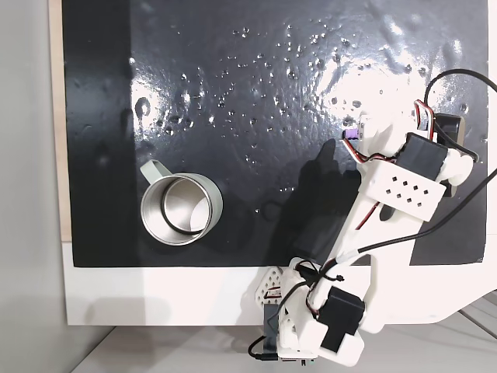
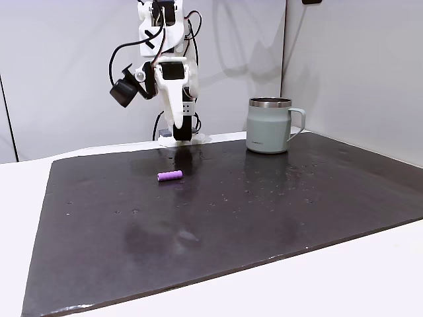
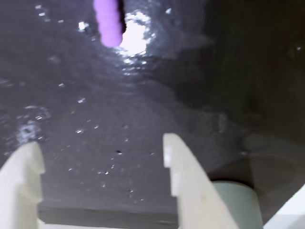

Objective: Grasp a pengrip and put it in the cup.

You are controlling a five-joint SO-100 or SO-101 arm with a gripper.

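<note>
**One arm, one mug, one lilac grip still on the mat**

One large black glossy mat covers most of the white table, its surface speckled with small bright flecks in both fixed views. In the side-on fixed view it runs from the near edge back to the grey wall.

The white, black-motored robot arm stands at the far left of that view, folded over with its forearm pointing down toward the mat. In the top-down fixed view the same arm reaches up from the bottom edge toward the right side of the mat.

The pale grey-green mug with a loop handle stands upright at the far right in the side-on fixed view, well apart from the arm. From above, the mug sits at the left of the mat, its shiny inside showing.

The white two-finger gripper hangs above the mat in the wrist view, its jaws spread wide with nothing between them.

The tiny purple ribbed soft tube lies flat on the mat, nearer than the arm's base and well left of the mug. In the wrist view the tube lies beyond the fingertips, apart from them. From above, it peeks out beside the wrist.
</note>
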